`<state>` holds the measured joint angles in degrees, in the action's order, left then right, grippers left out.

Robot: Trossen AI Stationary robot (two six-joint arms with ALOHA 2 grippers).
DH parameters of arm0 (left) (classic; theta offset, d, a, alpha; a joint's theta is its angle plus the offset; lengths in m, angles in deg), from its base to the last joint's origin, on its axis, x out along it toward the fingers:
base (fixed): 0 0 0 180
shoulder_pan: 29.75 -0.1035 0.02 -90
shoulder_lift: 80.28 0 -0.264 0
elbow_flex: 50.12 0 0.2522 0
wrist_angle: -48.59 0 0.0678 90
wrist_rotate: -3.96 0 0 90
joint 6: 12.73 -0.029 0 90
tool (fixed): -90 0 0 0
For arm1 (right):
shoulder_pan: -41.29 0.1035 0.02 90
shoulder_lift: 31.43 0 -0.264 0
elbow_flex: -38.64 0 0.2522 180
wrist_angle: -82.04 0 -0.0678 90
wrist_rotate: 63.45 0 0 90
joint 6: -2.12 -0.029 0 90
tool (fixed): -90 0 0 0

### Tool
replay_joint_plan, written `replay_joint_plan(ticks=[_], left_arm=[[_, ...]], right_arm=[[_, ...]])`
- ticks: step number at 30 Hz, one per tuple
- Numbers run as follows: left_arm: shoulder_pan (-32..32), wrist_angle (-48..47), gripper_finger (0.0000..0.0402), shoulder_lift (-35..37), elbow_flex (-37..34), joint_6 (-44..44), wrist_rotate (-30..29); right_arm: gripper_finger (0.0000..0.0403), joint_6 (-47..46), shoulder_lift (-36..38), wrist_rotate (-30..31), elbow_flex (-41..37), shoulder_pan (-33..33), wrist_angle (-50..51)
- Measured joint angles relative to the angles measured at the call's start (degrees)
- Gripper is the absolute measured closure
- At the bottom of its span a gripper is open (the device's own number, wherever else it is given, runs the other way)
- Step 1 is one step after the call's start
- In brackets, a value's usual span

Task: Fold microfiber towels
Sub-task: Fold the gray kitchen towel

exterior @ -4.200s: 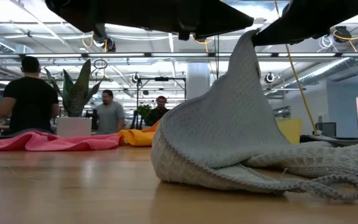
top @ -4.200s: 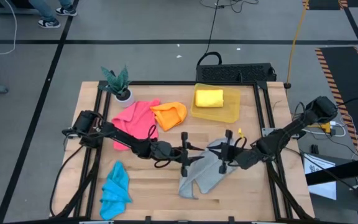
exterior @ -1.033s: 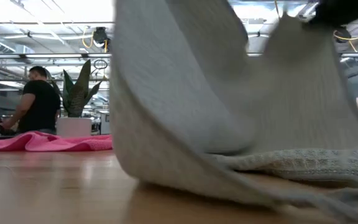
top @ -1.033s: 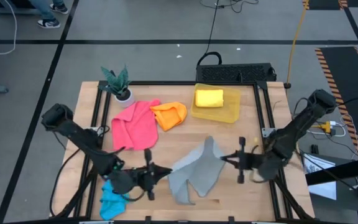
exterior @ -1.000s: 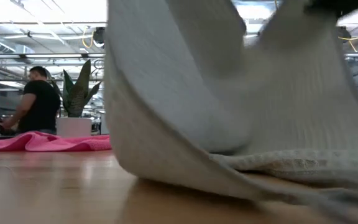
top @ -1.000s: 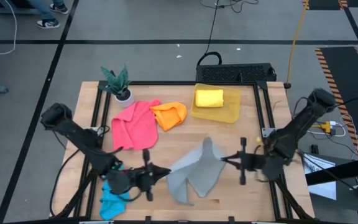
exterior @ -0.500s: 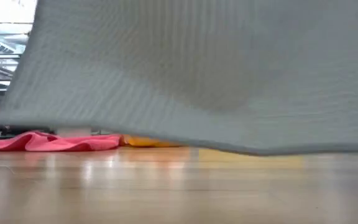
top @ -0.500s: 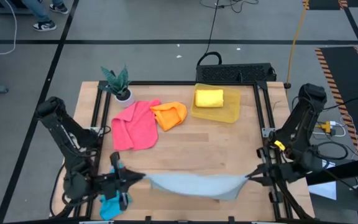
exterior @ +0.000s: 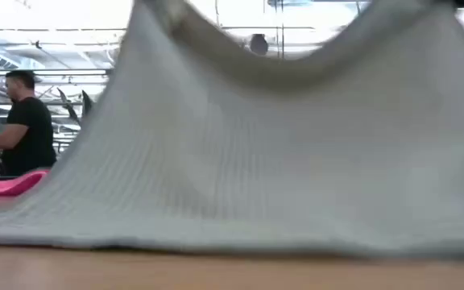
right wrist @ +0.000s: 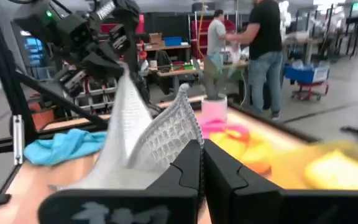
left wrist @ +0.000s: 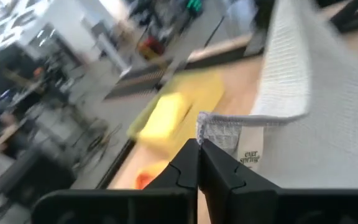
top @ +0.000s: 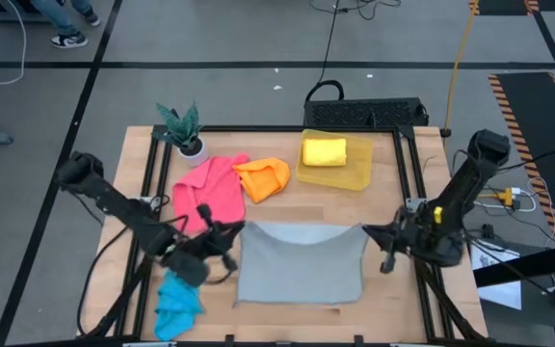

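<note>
The grey microfiber towel point(top: 300, 262) lies spread at the lower centre of the bench point(top: 383, 183). The left hand point(top: 229, 231) and right hand point(top: 374, 234) each pinch an upper corner, fingers closed. Soft, light and limp, it sags between them; corners are probably the best hold.

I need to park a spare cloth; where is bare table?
Free: the strip between the bin and the grey towel. Crowded: the left side, with plant, pink towel, orange towel and blue towel.

Two dark jointed arms; the right arm point(top: 456, 198) bears a yellow mark.
</note>
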<state>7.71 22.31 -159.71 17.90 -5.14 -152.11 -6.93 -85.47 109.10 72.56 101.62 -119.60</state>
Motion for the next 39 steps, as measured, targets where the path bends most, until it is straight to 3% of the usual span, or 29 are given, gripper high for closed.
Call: replay_joint_plan(ticks=[5,11,18,21,29,34,39], left_arm=[[-4.9,1.4,0.0397,-0.1,-4.7,0.5,0.0],[-8.9,7.3,0.0396,-0.1,-10.9,2.2,0.8],[-8.0,14.0,0.0394,-0.1,-16.2,1.7,2.1],[-7.7,14.1,0.0398,-0.1,-16.9,1.7,2.1],[-12.1,13.7,0.0398,-0.1,-19.5,1.7,6.5],[-15.4,14.5,0.0391,-0.1,-22.7,1.7,10.0],[-17.1,17.2,0.0396,-0.1,-25.1,0.4,11.2]], right_arm=[[0.0403,-7.6,2.2,-3.2,-10.8,-7.0,-3.5],[0.0403,-9.0,3.5,-5.7,-18.7,-12.1,-7.9],[0.0403,-10.7,1.8,-15.3,-16.0,-15.0,3.6],[0.0403,-14.7,1.2,-15.7,-14.7,-16.2,9.3],[0.0403,-27.4,-0.2,-27.2,-14.8,-23.9,24.9],[0.0403,-26.5,-1.3,-34.4,-14.8,-29.3,27.6],[0.0401,-19.3,-1.5,-34.8,-14.8,-33.3,24.7]])
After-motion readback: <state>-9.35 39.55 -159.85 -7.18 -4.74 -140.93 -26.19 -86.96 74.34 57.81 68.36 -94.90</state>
